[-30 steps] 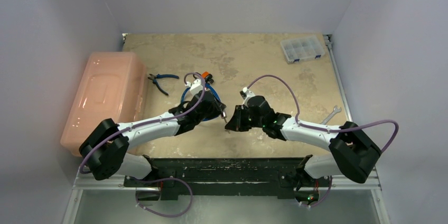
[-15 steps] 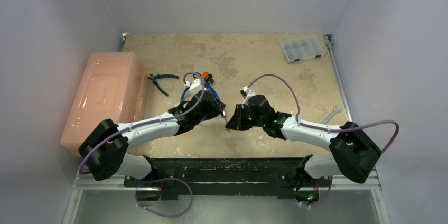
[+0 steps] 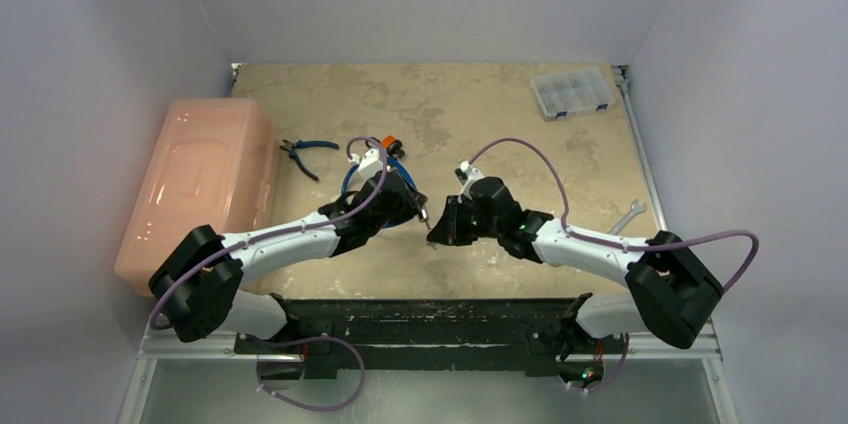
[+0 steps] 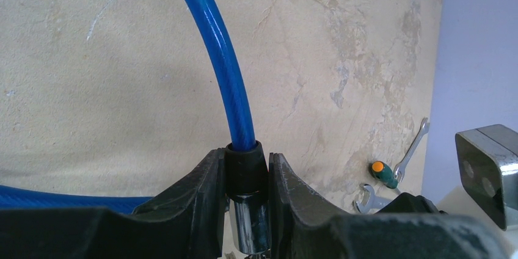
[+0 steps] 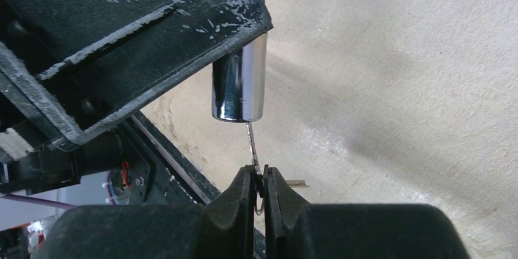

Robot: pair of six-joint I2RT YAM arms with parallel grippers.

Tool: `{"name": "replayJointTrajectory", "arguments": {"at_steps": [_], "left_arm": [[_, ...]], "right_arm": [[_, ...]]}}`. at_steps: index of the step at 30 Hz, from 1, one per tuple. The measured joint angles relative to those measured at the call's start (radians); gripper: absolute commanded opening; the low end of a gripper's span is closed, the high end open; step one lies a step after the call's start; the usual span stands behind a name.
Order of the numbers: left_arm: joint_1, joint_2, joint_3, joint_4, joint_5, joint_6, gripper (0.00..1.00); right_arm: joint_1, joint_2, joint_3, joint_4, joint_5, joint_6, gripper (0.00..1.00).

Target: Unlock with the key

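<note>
At centre: one key, one lock.

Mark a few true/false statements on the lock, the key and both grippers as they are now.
1. The left gripper is clamped on the lock barrel. True.
2. The right gripper is open and empty. False: it is shut on the key.
3. The key's blade reaches the chrome end of the lock barrel. True.
4. The pliers lie next to the parts organiser. False: they lie beside the pink box; the parts organiser sits in the far right corner.
5. The cable running out of the lock barrel is red. False: it is blue.
</note>
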Motion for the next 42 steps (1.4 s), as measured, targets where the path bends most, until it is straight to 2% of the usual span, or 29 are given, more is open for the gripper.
{"name": "replayJointTrajectory", "arguments": {"at_steps": [42], "left_arm": [[0.005, 0.000, -0.011, 0.027, -0.005, -0.001, 0.00]], "right_arm": [[-0.006, 0.032, 0.077, -0.059, -0.029, -0.031, 0.00]]}}
